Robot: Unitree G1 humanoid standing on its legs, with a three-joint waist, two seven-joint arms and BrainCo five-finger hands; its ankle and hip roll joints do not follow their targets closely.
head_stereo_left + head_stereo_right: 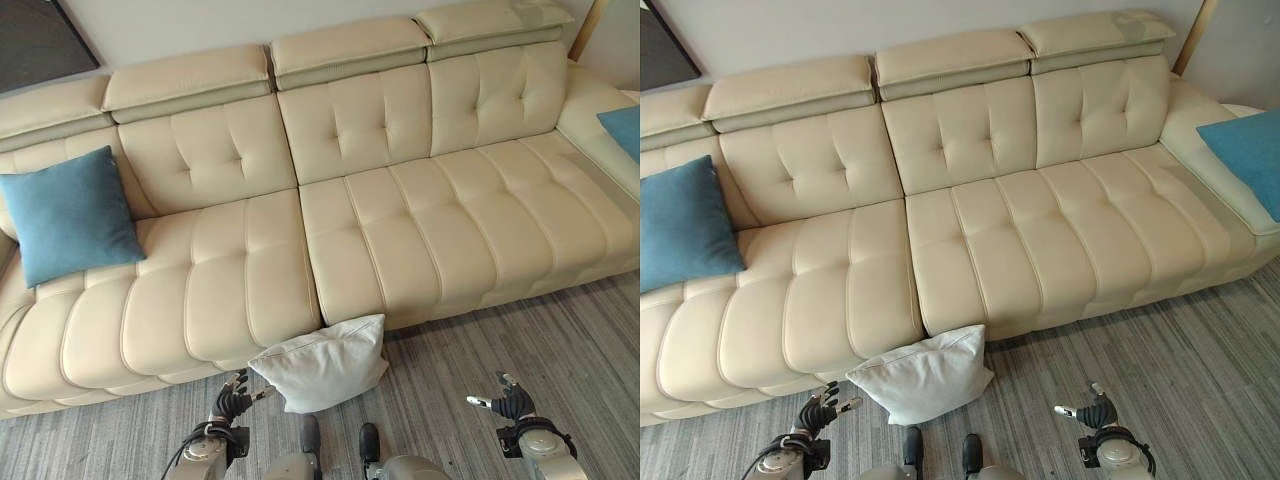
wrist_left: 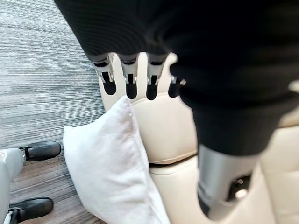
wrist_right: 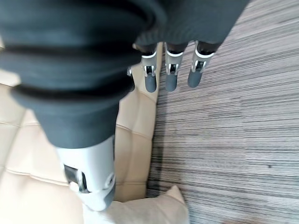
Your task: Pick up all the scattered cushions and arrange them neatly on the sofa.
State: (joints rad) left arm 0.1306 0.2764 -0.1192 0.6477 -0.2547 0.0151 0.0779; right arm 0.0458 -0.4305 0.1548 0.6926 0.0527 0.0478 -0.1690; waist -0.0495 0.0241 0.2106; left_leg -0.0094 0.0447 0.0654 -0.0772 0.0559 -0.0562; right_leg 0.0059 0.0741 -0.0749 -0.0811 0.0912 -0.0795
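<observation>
A soft white square cushion [image 1: 322, 362] leans on the grey striped carpet [image 1: 520, 340] against the front of the cream tufted leather sofa [image 1: 400, 220], just beside the left hand [image 1: 233, 398], whose fingers hang relaxed and empty (the right hand [image 1: 503, 402] likewise, well apart). Farther back, a blue fabric cushion [image 1: 70, 215] rests at the sofa's left end and another blue cushion [image 1: 1252, 150] lies on its right arm.

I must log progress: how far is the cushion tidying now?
Two blue cushions, one at the left end and one at the right, are on the sofa. Both the left hand and the right hand are open and empty. The white cushion remains on the floor.
</observation>
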